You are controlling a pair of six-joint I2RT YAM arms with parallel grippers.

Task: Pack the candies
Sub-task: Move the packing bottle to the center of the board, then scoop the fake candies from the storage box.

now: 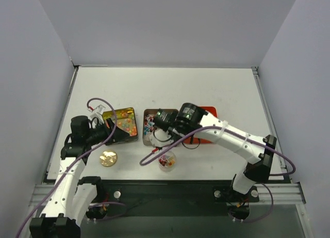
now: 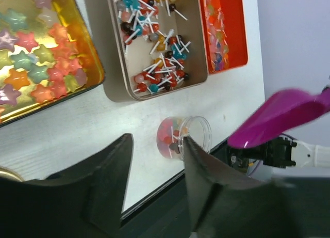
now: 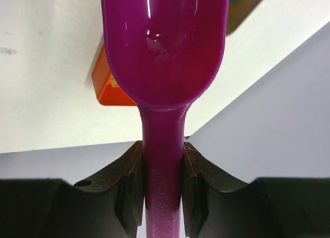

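Right wrist: right pincer [image 3: 162, 165], arm stretched leftward, clamps purple scoop [image 3: 165, 52]; left pincer [image 2: 157, 145] gapes empty.

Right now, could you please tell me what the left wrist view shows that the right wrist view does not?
Only the left wrist view shows the gold tray of star-shaped candies, the partly filled clear jar and the open left fingers. Only the right wrist view shows the right fingers clamped on the handle of the purple scoop. Both show the scoop, the orange tray and the tan tray of lollipops, though the right wrist view catches only a corner of each tray.
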